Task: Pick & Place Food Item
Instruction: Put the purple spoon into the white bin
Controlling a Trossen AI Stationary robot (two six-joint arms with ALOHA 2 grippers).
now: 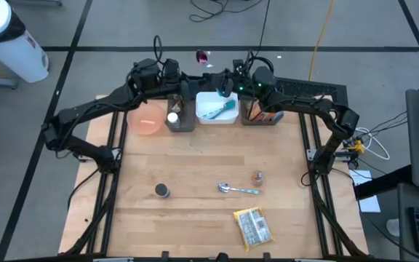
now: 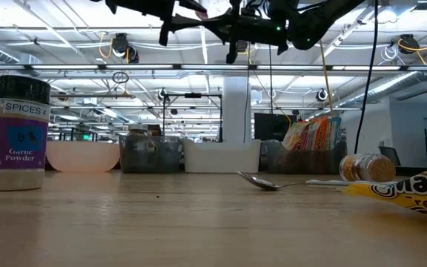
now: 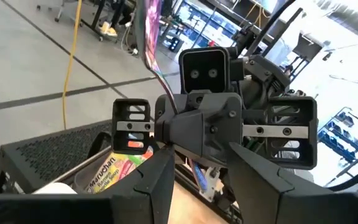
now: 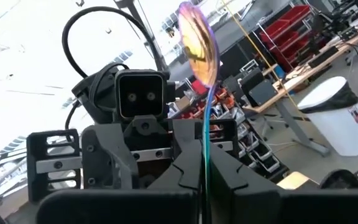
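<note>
The right gripper (image 4: 205,180) is clamped on an iridescent spoon (image 1: 203,56), raised over the white tray (image 1: 217,116). The left gripper (image 1: 195,89) faces it, half apart, empty. Below, well clear, the noodle packet (image 1: 253,226) lies untouched, so the placing seems hardly begun.

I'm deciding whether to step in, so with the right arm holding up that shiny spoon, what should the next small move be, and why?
Probably ease the left end effector forward around the stem of the spoon. The right end effector is shut on it, bowl up, above the back of the table. The left one faces it, open and empty, which suggests a handover.
</note>
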